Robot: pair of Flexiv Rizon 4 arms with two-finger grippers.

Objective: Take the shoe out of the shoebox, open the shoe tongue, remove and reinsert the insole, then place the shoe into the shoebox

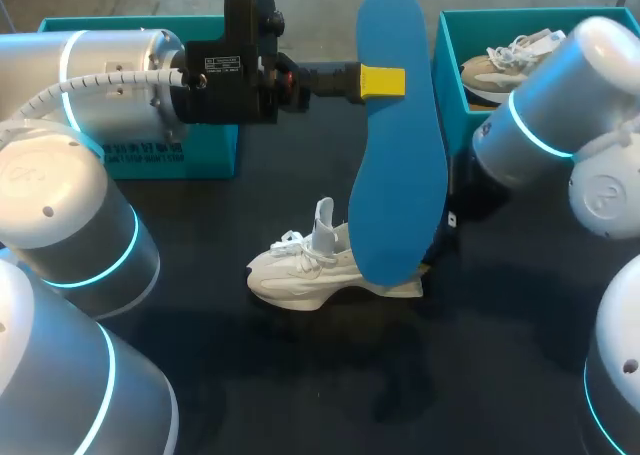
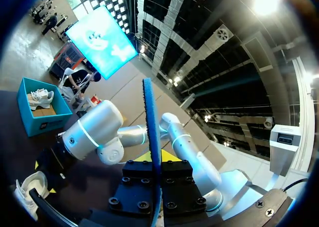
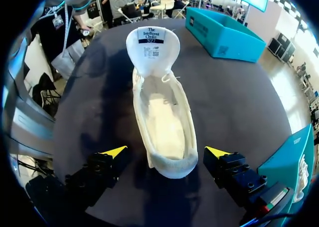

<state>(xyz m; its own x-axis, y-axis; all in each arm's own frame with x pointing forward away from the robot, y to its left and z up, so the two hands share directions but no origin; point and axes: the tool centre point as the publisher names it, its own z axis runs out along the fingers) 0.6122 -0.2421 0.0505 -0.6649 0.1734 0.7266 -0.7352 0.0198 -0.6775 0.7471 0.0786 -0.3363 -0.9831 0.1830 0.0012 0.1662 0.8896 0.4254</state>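
Left gripper (image 1: 385,80): clamps your blue insole (image 1: 400,175) upright, clear for reinsertion.
Right gripper (image 3: 166,153): spread astride heel of white sneaker (image 3: 162,117), ready to steady it.

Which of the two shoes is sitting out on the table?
The white shoe mid-table, tongue up; the tan shoe lies in the right teal shoebox.

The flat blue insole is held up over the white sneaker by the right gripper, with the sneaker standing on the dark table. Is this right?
Not quite: it is the left gripper that holds the flat blue insole over the white sneaker, which stands on the dark table. The head view shows it.
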